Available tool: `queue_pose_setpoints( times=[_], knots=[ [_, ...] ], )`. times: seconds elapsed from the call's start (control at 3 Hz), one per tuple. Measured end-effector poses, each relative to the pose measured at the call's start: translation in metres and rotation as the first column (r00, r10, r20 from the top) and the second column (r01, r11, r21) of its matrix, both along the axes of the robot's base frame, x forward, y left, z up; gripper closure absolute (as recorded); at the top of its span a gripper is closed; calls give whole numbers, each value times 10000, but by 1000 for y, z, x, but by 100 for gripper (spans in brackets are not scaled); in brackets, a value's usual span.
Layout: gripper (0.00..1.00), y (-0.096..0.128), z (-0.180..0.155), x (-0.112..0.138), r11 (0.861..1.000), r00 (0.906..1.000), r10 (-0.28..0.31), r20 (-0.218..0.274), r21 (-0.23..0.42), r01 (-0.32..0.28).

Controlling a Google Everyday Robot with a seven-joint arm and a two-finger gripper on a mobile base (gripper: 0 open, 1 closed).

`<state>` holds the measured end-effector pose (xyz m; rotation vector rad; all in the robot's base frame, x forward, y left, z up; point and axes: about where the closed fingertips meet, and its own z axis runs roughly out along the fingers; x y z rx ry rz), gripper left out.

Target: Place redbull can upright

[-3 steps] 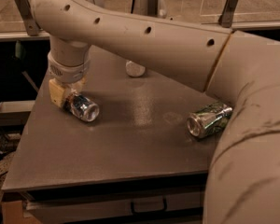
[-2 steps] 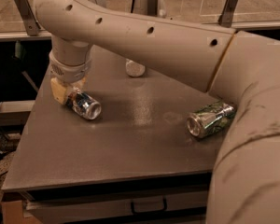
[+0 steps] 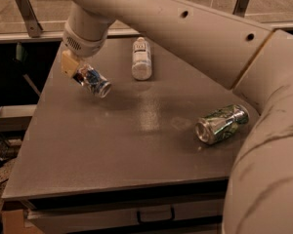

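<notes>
The redbull can (image 3: 94, 82), blue and silver with a shiny silver end, is held tilted in the air above the left part of the grey table (image 3: 136, 150). Its bottom points down and to the right. My gripper (image 3: 74, 68) is at the can's upper left end, shut on it, with a tan finger pad (image 3: 68, 62) showing beside the can. The large beige arm (image 3: 185, 28) runs from the right edge across the top of the view to the gripper.
A white bottle (image 3: 141, 57) lies on its side at the back of the table. A green-and-silver can (image 3: 220, 123) lies on its side at the right. A drawer handle (image 3: 155, 216) shows under the table's front edge. A rail runs behind the table.
The gripper has lifted the redbull can off the table and carried it up and right, tilted. The arm rose, uncovering the white bottle.
</notes>
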<state>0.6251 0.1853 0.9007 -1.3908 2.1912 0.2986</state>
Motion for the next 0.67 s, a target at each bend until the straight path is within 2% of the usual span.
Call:
queue_pose_setpoints(
  times=[0.33,0.67],
  knots=[
    [100,2,44,37,9847,9892,676,1298,1511,-871],
    [100,2,82,58,9372,9539,1041,2815,2932,-1888]
  ],
)
